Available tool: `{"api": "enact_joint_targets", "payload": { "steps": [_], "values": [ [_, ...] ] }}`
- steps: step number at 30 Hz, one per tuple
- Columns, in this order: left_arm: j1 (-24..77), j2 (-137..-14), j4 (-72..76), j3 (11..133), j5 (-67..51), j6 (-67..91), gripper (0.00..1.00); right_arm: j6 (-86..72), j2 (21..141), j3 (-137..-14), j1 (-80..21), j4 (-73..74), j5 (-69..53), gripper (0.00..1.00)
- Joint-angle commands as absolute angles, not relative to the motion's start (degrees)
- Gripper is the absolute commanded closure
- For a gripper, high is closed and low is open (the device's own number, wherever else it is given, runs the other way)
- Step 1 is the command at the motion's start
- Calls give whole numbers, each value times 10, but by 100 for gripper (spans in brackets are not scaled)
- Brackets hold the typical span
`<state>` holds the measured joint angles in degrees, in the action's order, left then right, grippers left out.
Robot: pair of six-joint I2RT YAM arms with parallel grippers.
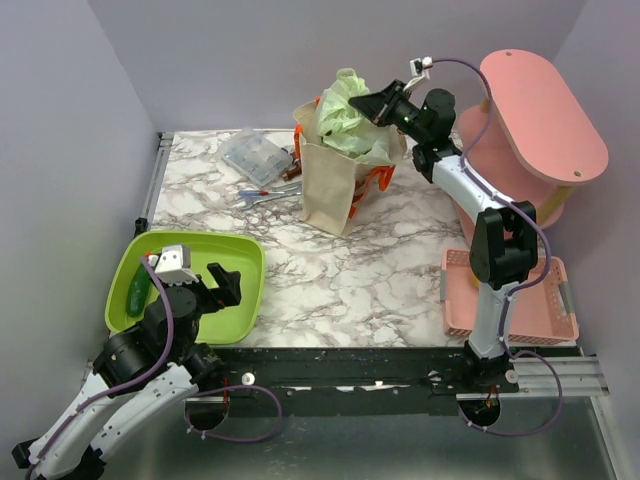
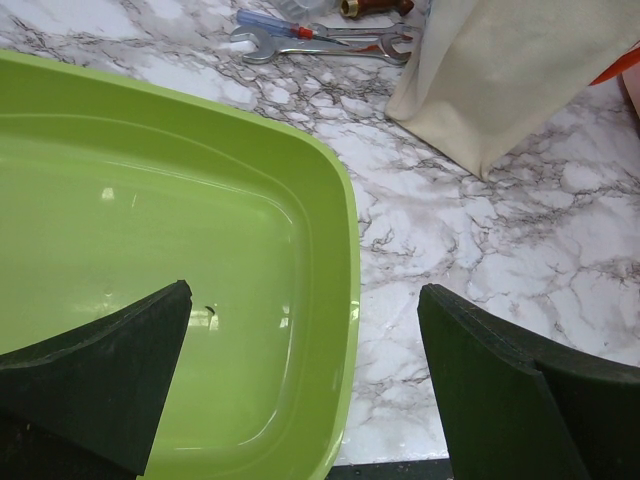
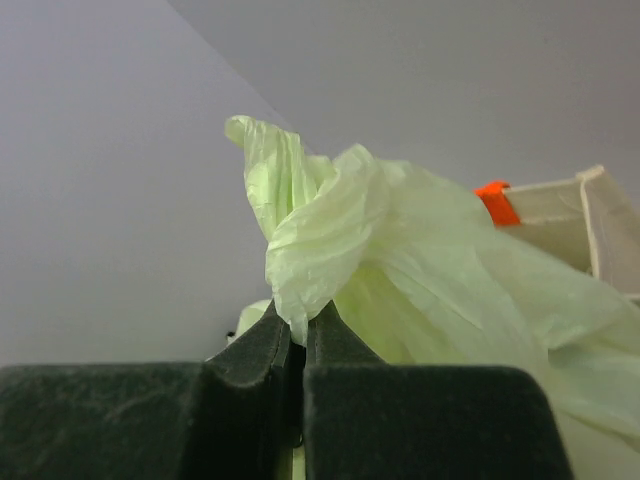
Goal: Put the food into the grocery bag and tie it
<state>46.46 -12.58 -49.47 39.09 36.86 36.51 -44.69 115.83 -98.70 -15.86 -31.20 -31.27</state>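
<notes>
The right gripper (image 3: 300, 335) has its jaws pressed together on a fold of the thin green bag (image 3: 400, 260). The pinched bit sticks up just above the jaws. The rest of the green bag puffs out behind them and to their right. It sits in the top of a beige bag (image 1: 330, 185) with orange handles.

The left gripper (image 2: 300, 300) has its jaws spread wide, with nothing between them. Under them is a green tray (image 2: 150, 180). Past the jaws, on the marble table (image 2: 520, 250), lie a wrench (image 2: 320, 45) and a screwdriver (image 2: 275, 25), near the beige bag.
</notes>
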Motion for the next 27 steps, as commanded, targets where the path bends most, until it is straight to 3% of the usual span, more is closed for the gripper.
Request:
{"api": "enact_joint_targets", "payload": {
  "steps": [1, 12, 27],
  "values": [
    [461, -118, -499, 397, 372, 365, 2, -350, 1151, -955, -170, -226, -326, 99],
    [460, -121, -501, 398, 375, 366, 2, -227, 1263, -1066, -201, 33, -256, 99],
    [460, -119, -503, 399, 376, 368, 2, -165, 1265, -1108, -203, 130, -211, 99]
  ]
}}
